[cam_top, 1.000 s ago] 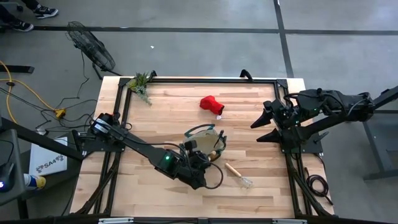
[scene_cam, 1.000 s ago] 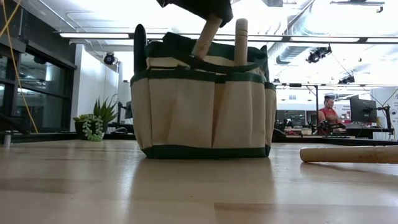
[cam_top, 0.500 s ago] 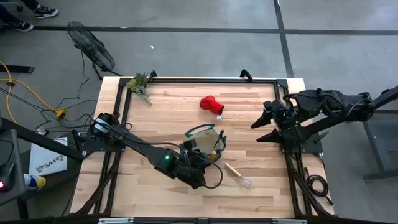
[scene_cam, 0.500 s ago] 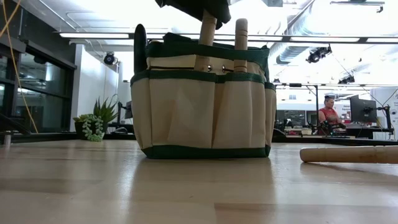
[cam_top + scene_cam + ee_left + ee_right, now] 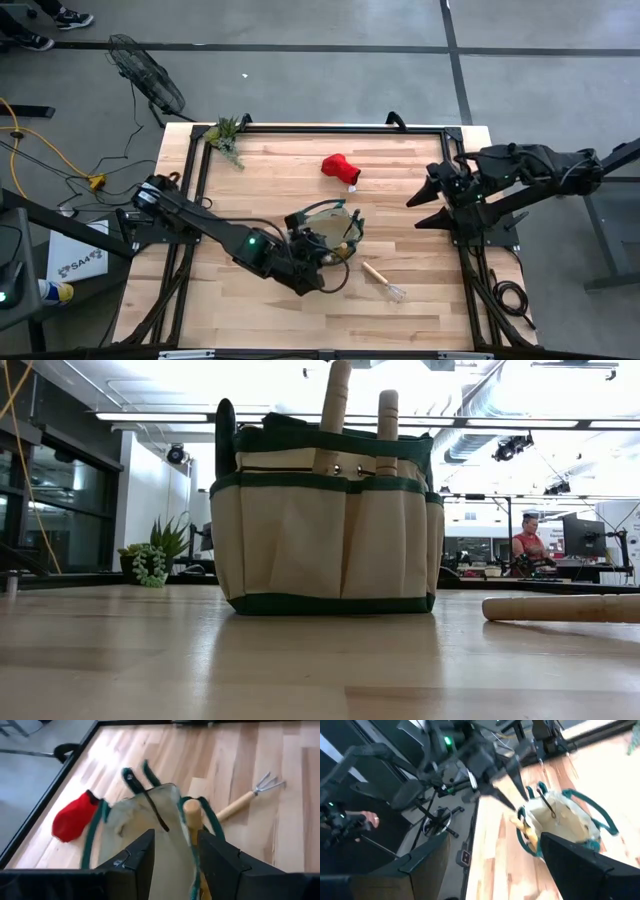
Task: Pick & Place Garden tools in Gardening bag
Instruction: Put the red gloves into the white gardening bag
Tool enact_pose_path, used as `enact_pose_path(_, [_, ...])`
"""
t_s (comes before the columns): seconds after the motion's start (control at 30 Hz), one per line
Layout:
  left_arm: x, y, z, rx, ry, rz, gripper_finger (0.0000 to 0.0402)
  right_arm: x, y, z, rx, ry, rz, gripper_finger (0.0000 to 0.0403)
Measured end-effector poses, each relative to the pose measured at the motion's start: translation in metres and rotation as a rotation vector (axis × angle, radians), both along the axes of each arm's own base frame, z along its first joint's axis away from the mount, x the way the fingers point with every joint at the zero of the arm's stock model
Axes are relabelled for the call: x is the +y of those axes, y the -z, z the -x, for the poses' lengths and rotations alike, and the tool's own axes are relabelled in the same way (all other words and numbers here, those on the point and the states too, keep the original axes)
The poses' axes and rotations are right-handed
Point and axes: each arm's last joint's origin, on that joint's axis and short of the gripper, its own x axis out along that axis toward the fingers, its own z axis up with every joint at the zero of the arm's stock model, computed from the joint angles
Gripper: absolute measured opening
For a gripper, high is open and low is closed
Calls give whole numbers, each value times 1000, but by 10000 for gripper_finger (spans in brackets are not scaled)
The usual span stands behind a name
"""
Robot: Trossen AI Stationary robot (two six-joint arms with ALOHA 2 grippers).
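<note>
Gardening bag [image 5: 325, 228] stands upright near the middle of the table [image 5: 400, 190], its tan canvas body and dark green rim plain in the low view. Two wooden handles [image 5: 335, 410] stick up out of its outer pockets, side by side, both close to vertical.

Left gripper [image 5: 312, 262] sits just beside the bag on the near side, above table level. Its two dark fingers [image 5: 140, 860] are spread apart with nothing between them — the wrist view looks straight past them at the bag's rim and one wooden handle top [image 5: 191, 810], which they do not touch.

Wire rake [image 5: 383, 281] lies flat on the table just to the right of the bag, wooden handle toward the bag, tines pointing away. Red glove [image 5: 339, 168] lies farther back on the table, well apart from the bag.

Right gripper [image 5: 428, 205] hangs over the right edge of the table, well apart from all the tools — fingers spread wide, holding nothing.

Plant sprig [image 5: 226, 135] rests at the far left corner of the table. A person [image 5: 526, 545] is visible in the room behind.
</note>
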Motion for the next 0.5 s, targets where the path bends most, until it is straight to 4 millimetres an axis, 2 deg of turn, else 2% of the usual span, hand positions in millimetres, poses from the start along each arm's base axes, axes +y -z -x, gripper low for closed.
enact_pose_path(0.17, [17,-9,8,-5,-92,-1,142,0,4,2,54,10,-13,301])
enact_pose_path(0.3, [48,-8,3,49,-178,51,142,-1,8,4,105,24,-34,301])
enact_pose_path(0.5, [106,-1,-10,180,-181,250,142,-2,14,8,196,47,-52,301])
